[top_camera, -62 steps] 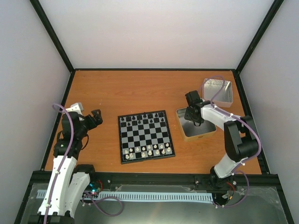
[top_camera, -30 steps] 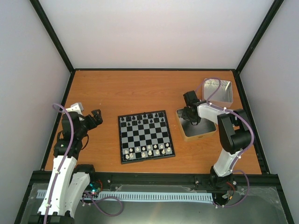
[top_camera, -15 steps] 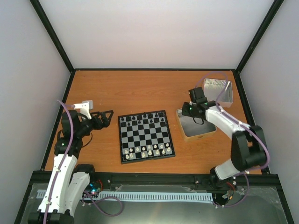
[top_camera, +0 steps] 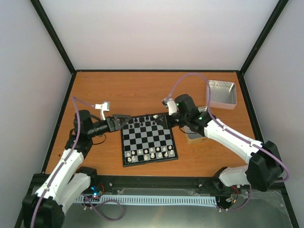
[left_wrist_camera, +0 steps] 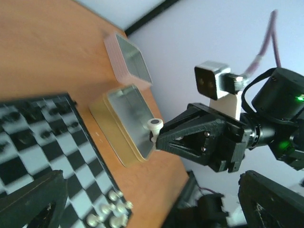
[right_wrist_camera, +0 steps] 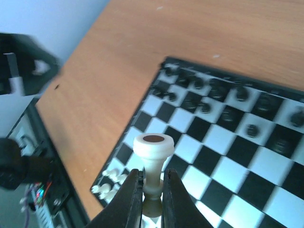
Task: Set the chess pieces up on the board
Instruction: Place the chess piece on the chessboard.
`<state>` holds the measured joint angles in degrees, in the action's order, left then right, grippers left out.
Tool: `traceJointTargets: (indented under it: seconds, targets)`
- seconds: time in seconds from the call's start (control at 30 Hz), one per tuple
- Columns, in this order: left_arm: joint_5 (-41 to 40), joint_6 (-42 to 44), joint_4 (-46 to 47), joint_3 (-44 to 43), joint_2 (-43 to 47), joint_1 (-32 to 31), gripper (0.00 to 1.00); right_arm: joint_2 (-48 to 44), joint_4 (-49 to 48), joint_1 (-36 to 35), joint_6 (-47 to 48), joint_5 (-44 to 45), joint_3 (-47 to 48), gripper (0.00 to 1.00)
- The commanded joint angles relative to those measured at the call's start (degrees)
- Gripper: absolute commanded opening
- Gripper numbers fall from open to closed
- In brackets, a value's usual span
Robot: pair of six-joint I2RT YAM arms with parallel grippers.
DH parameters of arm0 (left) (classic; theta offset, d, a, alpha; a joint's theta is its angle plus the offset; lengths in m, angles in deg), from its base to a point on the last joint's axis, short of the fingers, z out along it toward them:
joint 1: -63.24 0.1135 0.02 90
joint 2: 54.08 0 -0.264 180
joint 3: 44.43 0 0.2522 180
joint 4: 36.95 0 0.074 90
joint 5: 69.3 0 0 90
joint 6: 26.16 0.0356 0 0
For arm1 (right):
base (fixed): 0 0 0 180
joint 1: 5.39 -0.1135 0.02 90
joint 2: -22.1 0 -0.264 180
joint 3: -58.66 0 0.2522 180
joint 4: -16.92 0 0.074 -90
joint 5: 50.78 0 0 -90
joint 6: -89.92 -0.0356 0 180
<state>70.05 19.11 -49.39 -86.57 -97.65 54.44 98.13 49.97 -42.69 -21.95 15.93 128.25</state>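
From above, the board (top_camera: pixel 148 138) is lying mid-table (top_camera: pixel 118 90), somewhat toward the near edge. White pieces (top_camera: pixel 149 153) are standing in two rows along the board's near side and black pieces (top_camera: pixel 142 121) in two rows along its far side. Both sets are too small here for a sure count. The right gripper (top_camera: pixel 165 115) is hanging over the board's far right corner, and the left gripper (top_camera: pixel 122 121) is hanging by its far left corner. There are two tins. A far tin (top_camera: pixel 222 93) is sitting by the table's far right corner, and a second tin (top_camera: pixel 194 135) is lying right of the board, mostly hidden under the right arm.

In the left wrist view, the left gripper's fingers are gaping wide with nothing between them. Opposite, the right gripper is carrying one held piece (left_wrist_camera: pixel 154 125).

In the right wrist view, the fingers (right_wrist_camera: pixel 130 194) are clamping that piece by its narrow stem above the squares. Its flat round end with a dark centre is sticking out past the tips.

The piece is looking light, hard and smooth, so it is probably apt to twist or pop free. The stem is likely the surest hold. It is hardly fragile, though the crowded neighbours would probably tip easily.
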Motion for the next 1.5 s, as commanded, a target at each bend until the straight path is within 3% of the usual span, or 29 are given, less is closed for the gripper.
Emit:
traceJointTargets:
  seconds: [0.0,0.17,0.43,0.63,0.83,1.07,1.27,1.37,1.47]
  targets:
    - [0.5,-11.9,6.8,0.2,-4.5,-6.5,0.98,1.0,-4.7,-5.8,5.9,-5.9,0.6,0.07]
    - [1.1,-15.9,8.0,-0.2,-8.6,-10.3,0.90,4.1,-2.2,-10.3,11.0,-4.9,4.2,0.07]
    - [1.5,-16.8,4.9,1.6,-11.3,-10.9,0.64,7.1,1.3,-12.8,15.9,-4.3,7.9,0.08]
    - [2.7,-17.4,6.6,2.8,-12.3,-11.0,0.55,9.3,3.7,-13.6,17.7,-4.0,9.9,0.08]
    - [4.4,-18.7,9.3,4.2,-13.0,-11.0,0.52,10.9,5.0,-13.9,18.8,-3.7,11.0,0.08]
    - [5.6,-18.5,9.7,5.5,-12.6,-11.0,0.31,12.7,5.1,-14.0,19.2,-4.5,12.5,0.08]
    - [6.2,-18.6,11.1,5.7,-13.2,-11.0,0.25,13.0,5.4,-14.3,20.3,-5.6,12.8,0.08]
    - [6.0,-18.4,11.2,5.7,-13.1,-11.0,0.12,13.0,5.7,-14.3,20.2,-5.5,12.8,0.11]
    - [4.8,-18.6,12.4,6.3,-12.1,-11.0,0.07,12.1,5.6,-14.2,19.3,-5.1,12.5,0.22]
